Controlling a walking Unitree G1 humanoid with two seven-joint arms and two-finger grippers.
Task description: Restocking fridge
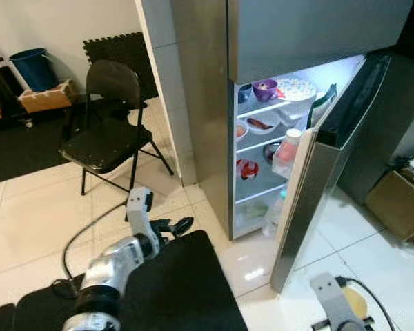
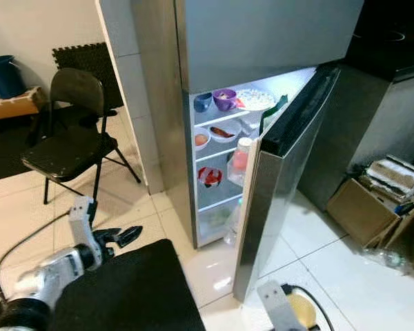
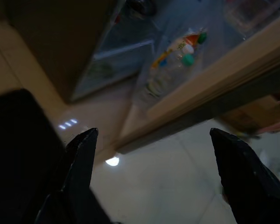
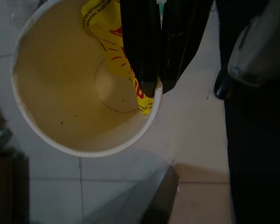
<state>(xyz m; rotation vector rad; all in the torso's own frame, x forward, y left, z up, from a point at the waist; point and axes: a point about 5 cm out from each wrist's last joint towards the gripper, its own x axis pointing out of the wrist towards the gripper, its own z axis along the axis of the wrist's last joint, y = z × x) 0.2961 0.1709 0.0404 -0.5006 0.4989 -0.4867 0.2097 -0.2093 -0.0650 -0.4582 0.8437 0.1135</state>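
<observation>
While short of the fridge, door already open, shelves part stocked: bowls up top, bottles in the door rack. Right claw pinched together on the rim of an empty cup with a yellow packet inside, low down in front of the fridge door. Left claw apart, empty, left of the fridge. Judged early: cup not yet shelved. Red print on packet, unreadable.

Head views look down at the open fridge; left wrist view shares it; right wrist view close on a cup.
</observation>
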